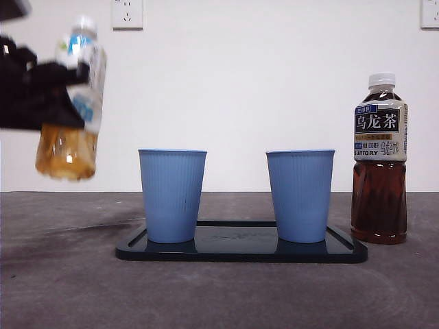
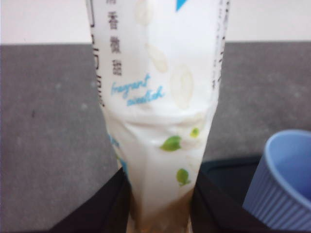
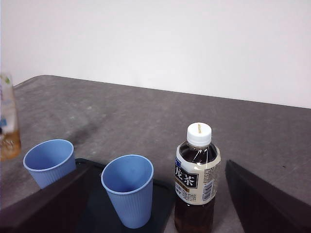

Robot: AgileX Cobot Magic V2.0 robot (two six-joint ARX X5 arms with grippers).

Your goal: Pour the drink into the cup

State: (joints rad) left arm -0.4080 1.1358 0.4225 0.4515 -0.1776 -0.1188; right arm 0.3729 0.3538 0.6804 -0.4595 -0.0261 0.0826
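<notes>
Above the desk's left side, left gripper (image 2: 160,194) clamps the pale tea bottle (image 1: 74,103); right gripper (image 3: 155,204) hangs apart.

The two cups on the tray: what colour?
Both cups are blue, ribbed; clearest in the front view.

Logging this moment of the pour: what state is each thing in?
Light tea bottle: lifted off the table, capped, nearly upright.
Left gripper: shut on the light tea bottle.
Left cup: upright on the tray, looks empty.
Right cup: upright, empty.
Dark tea bottle: standing, capped, untouched.
Right gripper: open, holding nothing.
</notes>
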